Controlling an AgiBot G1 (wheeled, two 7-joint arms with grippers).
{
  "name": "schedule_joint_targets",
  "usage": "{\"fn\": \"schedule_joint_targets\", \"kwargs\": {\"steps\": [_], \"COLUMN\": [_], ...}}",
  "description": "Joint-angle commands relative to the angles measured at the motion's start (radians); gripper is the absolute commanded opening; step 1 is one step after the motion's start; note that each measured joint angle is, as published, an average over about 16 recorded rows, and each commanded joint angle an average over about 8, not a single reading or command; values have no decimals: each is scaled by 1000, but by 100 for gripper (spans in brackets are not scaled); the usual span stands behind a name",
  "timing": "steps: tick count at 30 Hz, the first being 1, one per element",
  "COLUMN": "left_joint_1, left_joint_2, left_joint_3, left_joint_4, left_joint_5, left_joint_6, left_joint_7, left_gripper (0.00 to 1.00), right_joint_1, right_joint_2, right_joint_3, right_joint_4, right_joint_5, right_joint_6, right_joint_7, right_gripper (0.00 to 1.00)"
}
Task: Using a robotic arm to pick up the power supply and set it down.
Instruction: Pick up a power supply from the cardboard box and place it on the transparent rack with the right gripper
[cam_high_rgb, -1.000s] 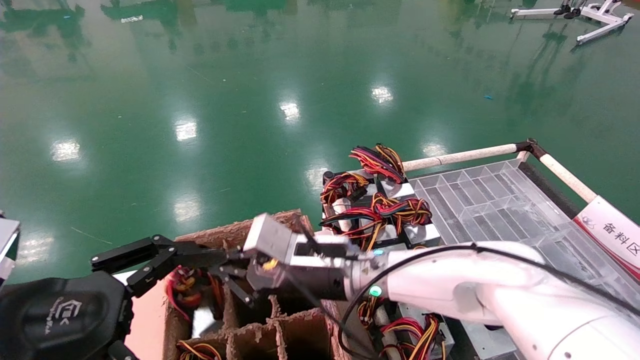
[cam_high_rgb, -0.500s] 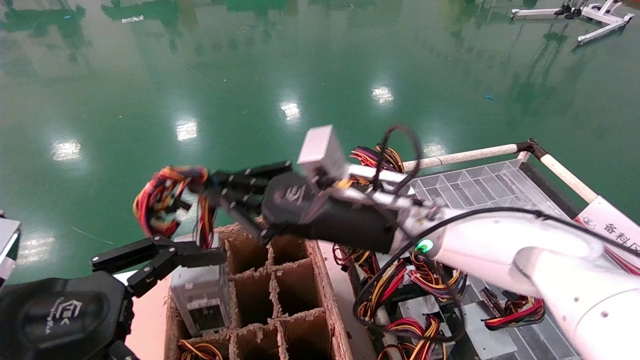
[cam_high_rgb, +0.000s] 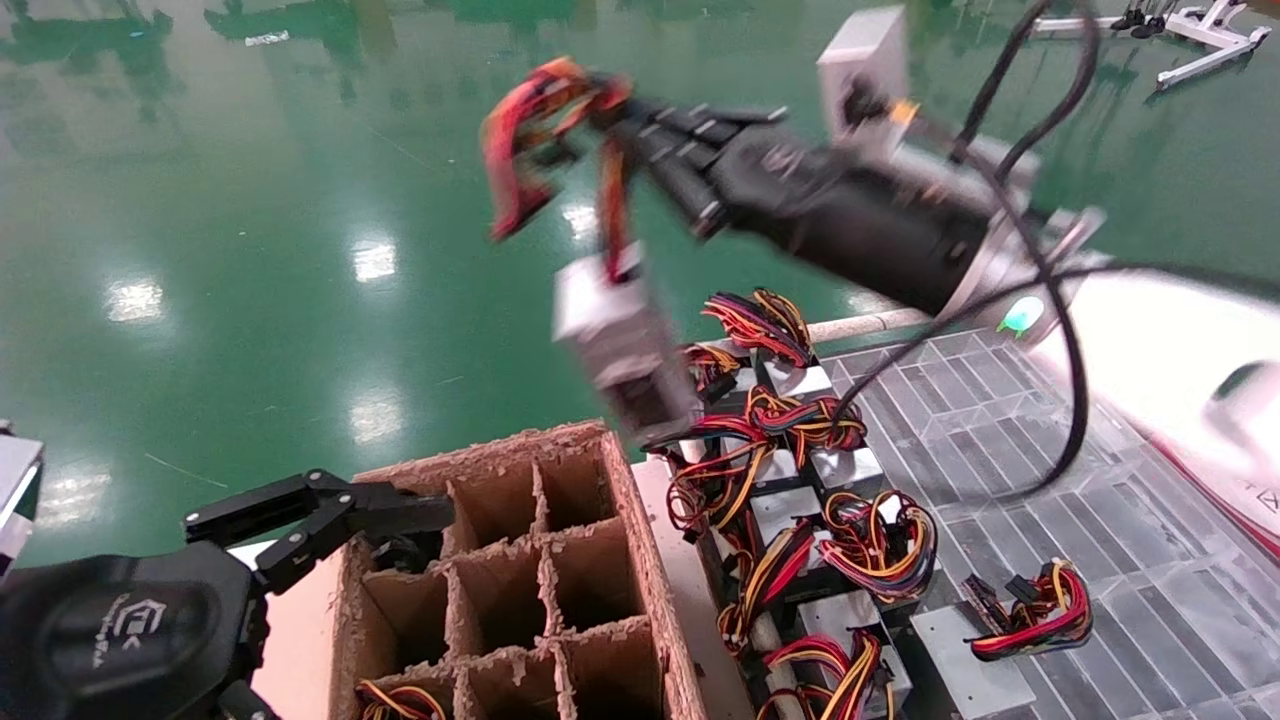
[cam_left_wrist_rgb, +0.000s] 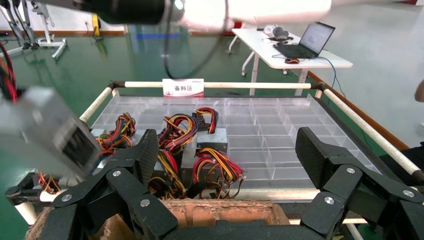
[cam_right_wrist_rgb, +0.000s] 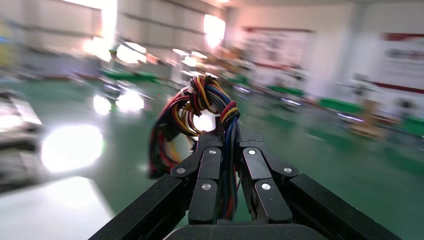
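The white robotic arm (cam_high_rgb: 1150, 340) reaches in from the right, raised high over the floor. Its black right gripper (cam_high_rgb: 622, 118) is shut on the looped red, yellow and black wire bundle (cam_high_rgb: 525, 130) of the power supply. The silver-grey power supply (cam_high_rgb: 622, 345) hangs tilted from those wires, in the air above the far corner of the cardboard box. In the right wrist view the wires (cam_right_wrist_rgb: 200, 107) run between the shut right gripper (cam_right_wrist_rgb: 225, 137). The power supply shows blurred in the left wrist view (cam_left_wrist_rgb: 47, 132). My left gripper (cam_high_rgb: 420, 520) (cam_left_wrist_rgb: 227, 150) rests open at the cardboard box's far left corner.
A brown cardboard box (cam_high_rgb: 640, 560) with divided cells stands at front centre; wires show in one near cell. To its right a clear compartment tray (cam_high_rgb: 1000, 420) on a railed cart holds several more power supplies (cam_high_rgb: 800, 480) with wire bundles. Green floor lies beyond.
The right arm has lifted the power supply by its wires out of a cardboard box cell and swung it up and to the right. The left gripper has not moved.
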Motion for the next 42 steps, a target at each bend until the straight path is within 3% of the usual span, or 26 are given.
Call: {"fn": "schedule_joint_targets", "kwargs": {"steps": [1,12,23,33,42], "left_joint_1": [0,0,0,0,0], "left_joint_2": [0,0,0,0,0], "left_joint_3": [0,0,0,0,0], "left_joint_4": [0,0,0,0,0], "left_joint_5": [0,0,0,0,0], "left_joint_6": [0,0,0,0,0], "left_joint_7": [0,0,0,0,0], "left_gripper": [100,100,100,100,100], "right_joint_1": [35,208,252,242,212], "right_joint_2": [15,108,108,71,24], "right_joint_3": [-2,-86,-197,-264,-281], "right_joint_4": [-31,-76,-68,-47,-46], "right_joint_5": [-6,-123,-281,-377,-401], "right_joint_6": [41,242,408,473,506], "right_joint_7": [-10,-75,-149,-213,-223], "right_gripper": [0,0,0,0,0]}}
